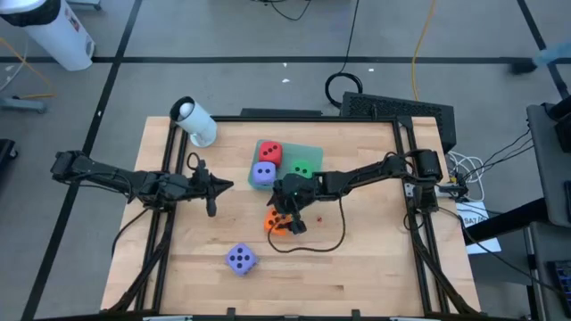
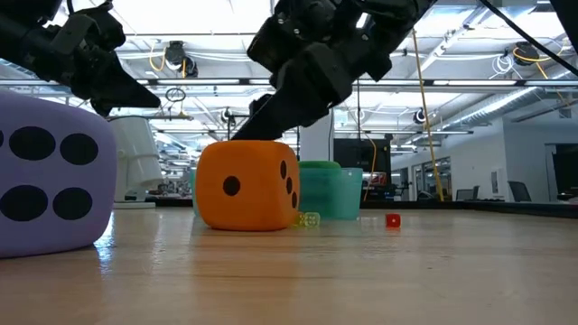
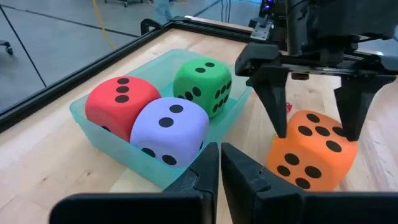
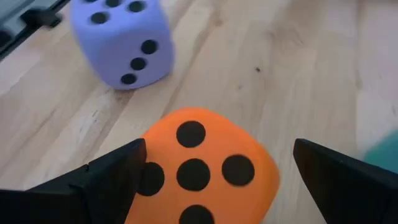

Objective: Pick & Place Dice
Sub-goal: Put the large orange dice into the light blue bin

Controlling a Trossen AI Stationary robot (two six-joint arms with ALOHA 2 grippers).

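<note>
The orange die (image 1: 277,221) sits on the table (image 1: 357,267) just south of centre, close beside the teal tray (image 1: 314,153), which lies at about twelve o'clock from it. The right gripper (image 1: 287,217) is directly over this die with its fingers spread wide, one on each flank; the left wrist view shows both fingers (image 3: 272,99) reaching down past the top edges of the cube (image 3: 311,149), and the right wrist view shows a clear gap on the right side, so the jaws straddle it and hold nothing yet.

The likely trouble is the squeeze itself. The cube looks soft, so an off-centre or shallow pinch could make it tilt, roll out, or squirt toward the tray wall. If lifted with too light a grip it may slip before it clears the rim. A dark cable (image 1: 335,234) hangs in a loop from the right arm and could snag the arm's path.

The tray holds three dice: red (image 1: 269,152), lavender (image 1: 264,174) and green (image 1: 303,168), packed close together, leaving little free floor, so a fourth may land on top and bounce out.

A second purple die (image 1: 241,259) rests alone at seven o'clock from the orange one. The left gripper (image 1: 212,185) waits at nine o'clock, fingers nearly together, empty.
</note>
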